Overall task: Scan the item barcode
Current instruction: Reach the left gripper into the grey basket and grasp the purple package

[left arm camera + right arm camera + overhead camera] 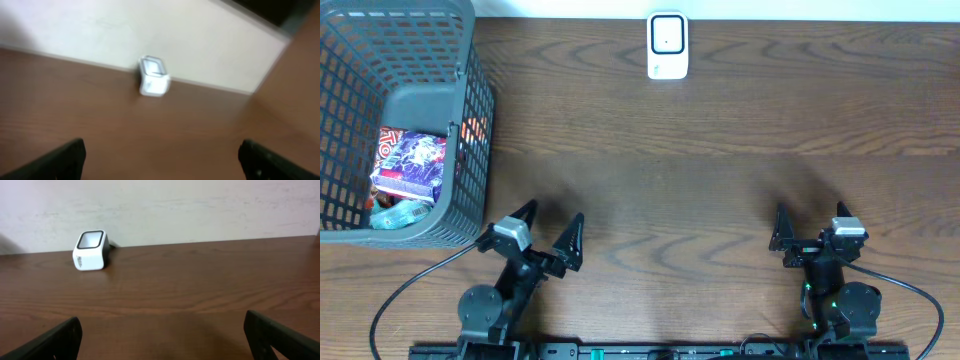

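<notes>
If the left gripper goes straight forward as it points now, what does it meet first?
Probably the scanner: it stands nearly centred ahead of the open left gripper, slightly left, with only bare table between. Depth is unclear.

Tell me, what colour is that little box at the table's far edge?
The scanner is white, black-rimmed on top; clearest from the right wrist view.

Basket (475, 130): cut off by left and top edges.
Packets (412, 165) inside: partly hidden by the mesh, print too small to be read.
Scanner (153, 76): blurred in left wrist view.
</notes>
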You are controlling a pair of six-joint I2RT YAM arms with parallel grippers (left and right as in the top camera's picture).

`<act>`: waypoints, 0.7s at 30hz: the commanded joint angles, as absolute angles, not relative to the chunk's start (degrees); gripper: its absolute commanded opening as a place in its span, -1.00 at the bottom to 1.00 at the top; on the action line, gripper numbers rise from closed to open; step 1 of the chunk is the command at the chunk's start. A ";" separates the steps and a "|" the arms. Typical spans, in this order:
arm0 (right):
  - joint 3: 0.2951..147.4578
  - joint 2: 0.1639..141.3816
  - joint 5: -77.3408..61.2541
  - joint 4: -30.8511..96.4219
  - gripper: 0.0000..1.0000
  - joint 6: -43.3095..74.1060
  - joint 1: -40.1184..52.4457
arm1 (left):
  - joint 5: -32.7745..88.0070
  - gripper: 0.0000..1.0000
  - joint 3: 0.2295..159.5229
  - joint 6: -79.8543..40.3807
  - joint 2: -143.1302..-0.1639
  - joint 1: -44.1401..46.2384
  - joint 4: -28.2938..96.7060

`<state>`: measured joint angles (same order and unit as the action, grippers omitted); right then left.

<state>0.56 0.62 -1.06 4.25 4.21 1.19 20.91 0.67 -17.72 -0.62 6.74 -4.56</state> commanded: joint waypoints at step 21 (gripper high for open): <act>0.32 0.38 -0.56 4.29 0.98 3.57 0.95 | 6.20 0.95 39.33 -1.61 -24.43 6.39 -13.19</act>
<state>0.54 0.67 -1.04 4.16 4.10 1.19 22.20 29.54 -10.44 -15.62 6.74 -19.46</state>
